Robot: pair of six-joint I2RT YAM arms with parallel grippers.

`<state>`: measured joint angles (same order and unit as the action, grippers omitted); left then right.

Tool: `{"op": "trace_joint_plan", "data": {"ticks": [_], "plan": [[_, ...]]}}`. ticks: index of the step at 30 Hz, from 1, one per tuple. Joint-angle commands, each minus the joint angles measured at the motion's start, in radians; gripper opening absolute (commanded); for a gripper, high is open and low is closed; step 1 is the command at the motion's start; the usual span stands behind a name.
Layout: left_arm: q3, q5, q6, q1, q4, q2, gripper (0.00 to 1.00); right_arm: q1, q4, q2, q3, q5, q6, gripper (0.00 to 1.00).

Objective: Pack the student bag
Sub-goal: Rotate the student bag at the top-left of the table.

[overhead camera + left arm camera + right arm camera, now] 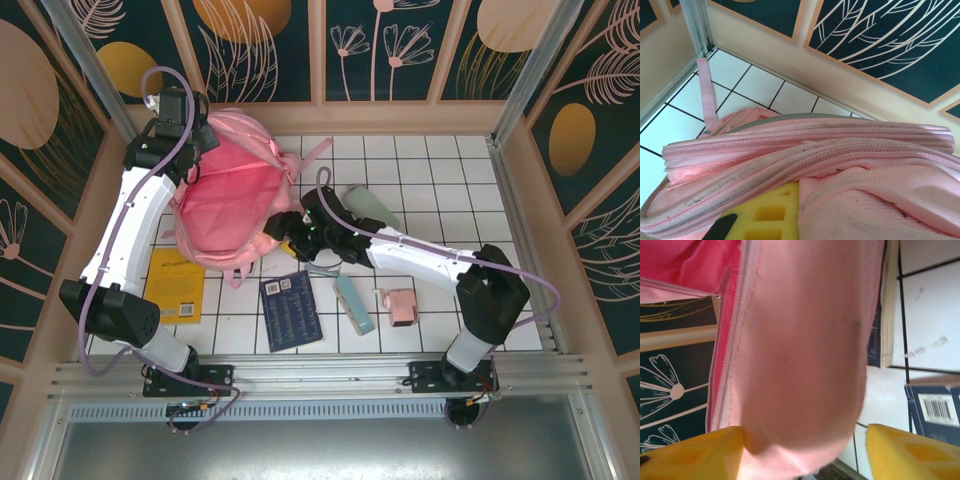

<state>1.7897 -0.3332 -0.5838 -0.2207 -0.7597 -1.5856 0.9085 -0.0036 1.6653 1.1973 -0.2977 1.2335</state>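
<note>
Two pincers engaged: your left pincer (197,138) is clamped tight on the far rim of the student bag (225,205), rear-left on the surface (440,170); your right pincer (805,452) gapes around the near lip, unpinched. Close squarely on that fabric, then spread the mouth.

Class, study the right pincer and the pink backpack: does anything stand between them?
Nothing visible does. The edge of the backpack lies between the yellow fingers of the right pincer, touching one of them. The blue book lies on the tiles beside it, not in between.
</note>
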Motion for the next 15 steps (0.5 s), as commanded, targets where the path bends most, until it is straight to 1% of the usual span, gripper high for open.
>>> {"op": "trace_joint_plan", "data": {"ticks": [1,4,5,7,11,15], "plan": [[0.067,-0.030,-0.005,0.000,0.098,0.060,0.00,-0.033,0.153,0.044,0.015,0.004,0.016,0.46],[0.101,-0.100,0.009,0.000,0.059,0.086,0.00,-0.074,0.101,0.049,0.092,0.018,-0.036,0.15],[0.102,-0.124,0.016,0.000,0.060,0.106,0.00,-0.086,0.075,0.042,0.117,0.026,-0.051,0.09],[0.100,-0.162,0.031,0.001,0.065,0.145,0.00,-0.104,0.034,0.024,0.156,0.037,-0.093,0.01],[0.073,-0.179,0.043,0.001,0.085,0.217,0.00,-0.132,-0.039,0.003,0.217,0.063,-0.157,0.00],[0.039,-0.219,0.066,0.000,0.100,0.276,0.00,-0.190,-0.053,0.022,0.247,0.020,-0.190,0.00]]}}
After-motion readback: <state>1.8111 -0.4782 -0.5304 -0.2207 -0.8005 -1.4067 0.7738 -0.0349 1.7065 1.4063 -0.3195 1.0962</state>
